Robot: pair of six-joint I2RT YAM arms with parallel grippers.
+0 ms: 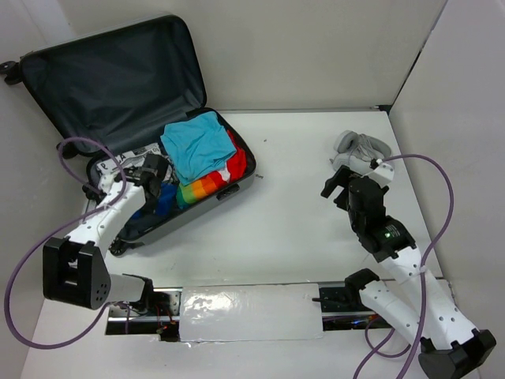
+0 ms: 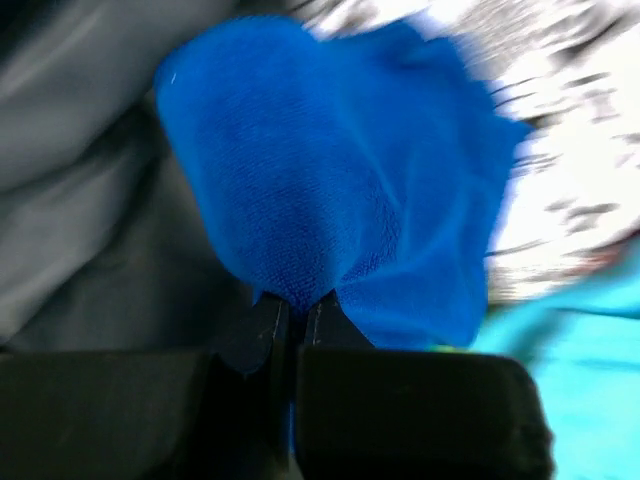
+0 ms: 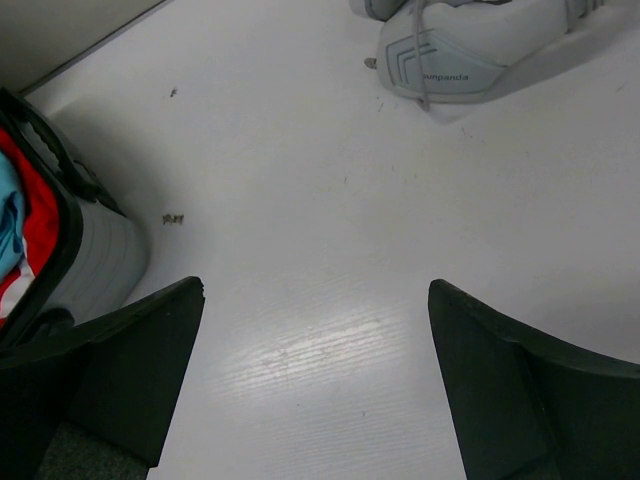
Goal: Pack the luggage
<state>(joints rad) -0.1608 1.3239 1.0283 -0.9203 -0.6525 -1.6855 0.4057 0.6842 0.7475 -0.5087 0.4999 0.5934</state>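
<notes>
The luggage lies open at the back left, its dark-lined lid up against the wall. Its near half holds a folded turquoise garment, a red item and a rainbow-striped item. My left gripper is inside the luggage, shut on a blue cloth that hangs from its fingertips over the dark lining. My right gripper is open and empty above the bare table, near a pale grey neck pillow, which also shows in the right wrist view.
The luggage's ribbed silver side and black rim show at the left of the right wrist view. White walls close in the table on the left, back and right. A foil-covered strip runs along the near edge between the arm bases.
</notes>
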